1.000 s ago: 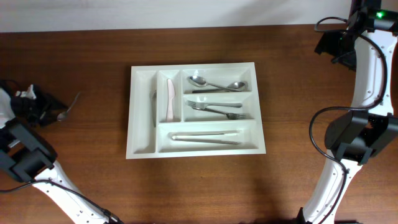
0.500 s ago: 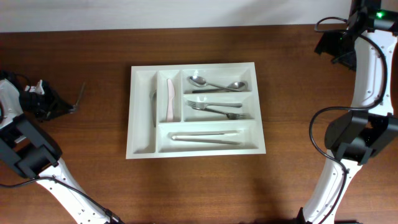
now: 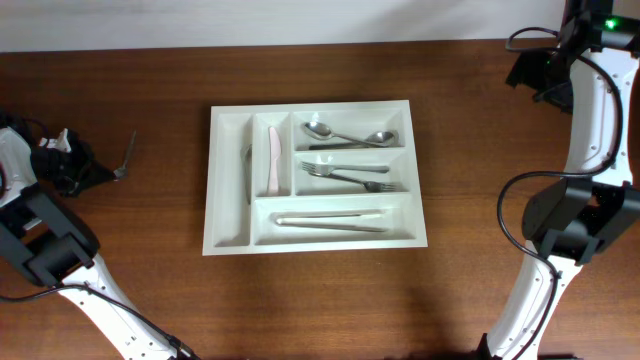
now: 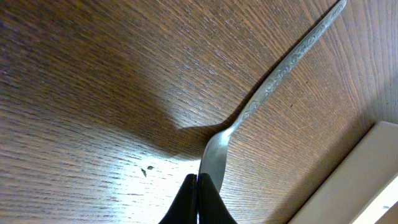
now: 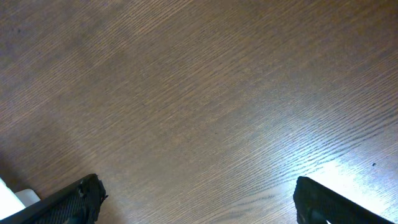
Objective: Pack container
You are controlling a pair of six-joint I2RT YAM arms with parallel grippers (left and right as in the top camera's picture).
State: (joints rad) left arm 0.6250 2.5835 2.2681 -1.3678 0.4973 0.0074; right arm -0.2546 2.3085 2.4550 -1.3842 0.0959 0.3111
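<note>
Stretching across the frame, a dark wood-grain surface (image 3: 480,150) met a pale wall (image 3: 300,20) along its far edge, with the white tray (image 3: 212,180) sitting at its centre, cutlery (image 3: 345,135) in its compartments. Well left of the tray, the left gripper (image 4: 198,186) was clamped on the head of a patterned metal utensil (image 4: 273,81); the fingers hid whether it was a spoon or a fork. The right gripper (image 5: 196,190) hung with jaws wide apart over bare wood at far right. Only a corner of the tray showed from the left wrist.
</note>
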